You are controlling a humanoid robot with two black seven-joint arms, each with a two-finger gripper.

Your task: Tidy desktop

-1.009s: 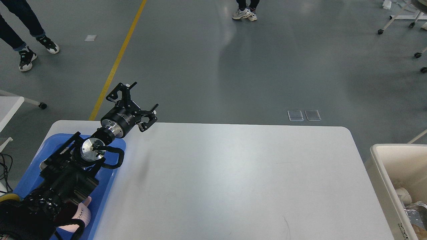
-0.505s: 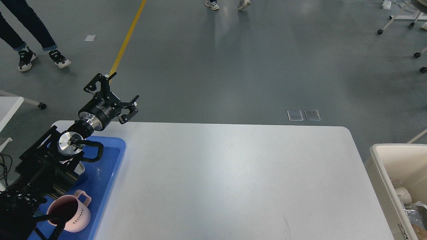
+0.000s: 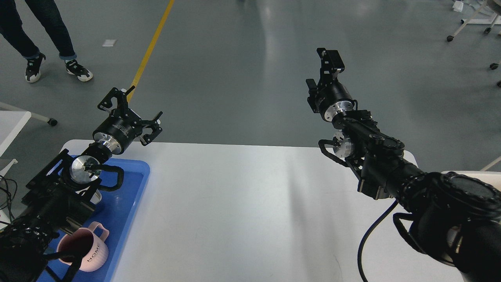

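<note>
The desktop is a wide white tabletop with rounded corners, and its middle is bare. My left gripper hangs in the air over the table's far left corner, beyond the blue tray. It is open and holds nothing. My right gripper is raised high beyond the table's far right edge. It points away and looks dark, and its two fingers show apart, open. Nothing shows in it.
A blue tray lies on the desktop's left edge with a pink mug standing in it, partly under my left arm. My right arm covers the bin at the right. A person's legs stand on the floor at the far left.
My right arm has come into view and risen over the table's right side. My left gripper moved left and back off the tray a second ago, uncovering the pink mug, then held still.
</note>
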